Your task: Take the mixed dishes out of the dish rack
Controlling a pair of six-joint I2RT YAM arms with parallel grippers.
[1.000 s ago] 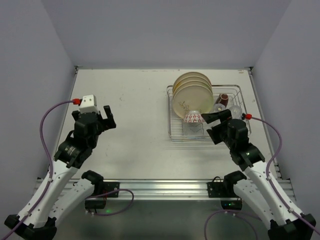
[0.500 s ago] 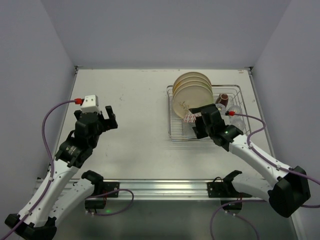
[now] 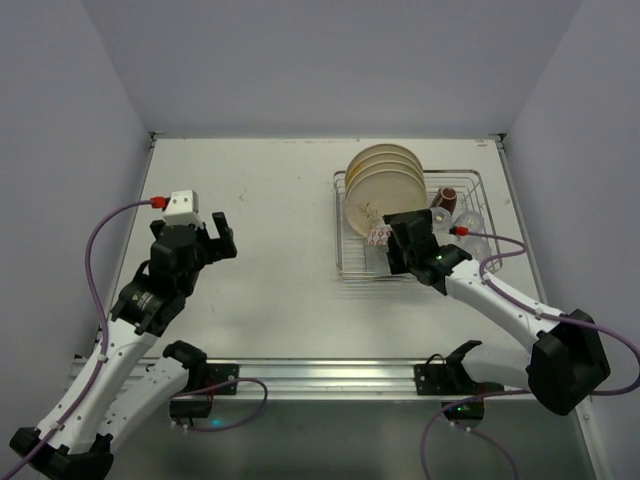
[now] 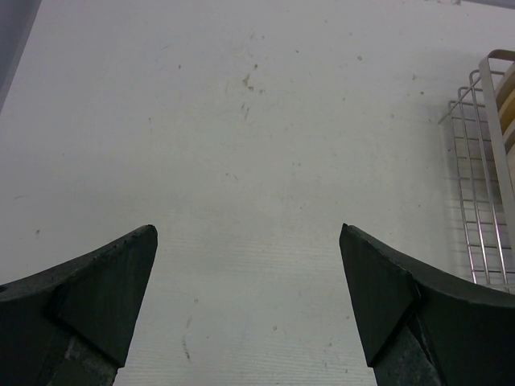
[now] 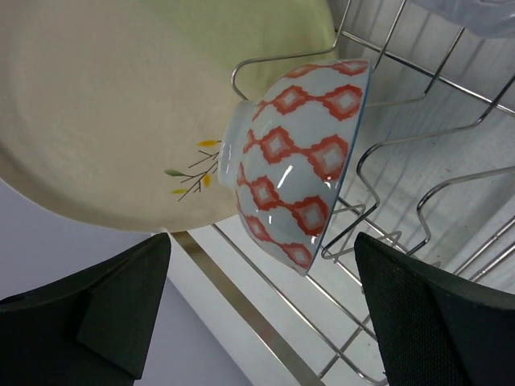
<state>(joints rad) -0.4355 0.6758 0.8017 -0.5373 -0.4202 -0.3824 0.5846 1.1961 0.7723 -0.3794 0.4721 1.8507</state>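
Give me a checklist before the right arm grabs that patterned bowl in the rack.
1. Right gripper open: ok, fingers spread wide.
2. Patterned bowl between its fingers: not yet, still ahead of the fingertips in the right wrist view.
3. Bowl apart from front plate: cannot tell, its foot overlaps the plate.
4. Bowl free of dish rack wires: not ok, it sits among divider wires.
5. Left gripper out of the way: ok, open over the table.
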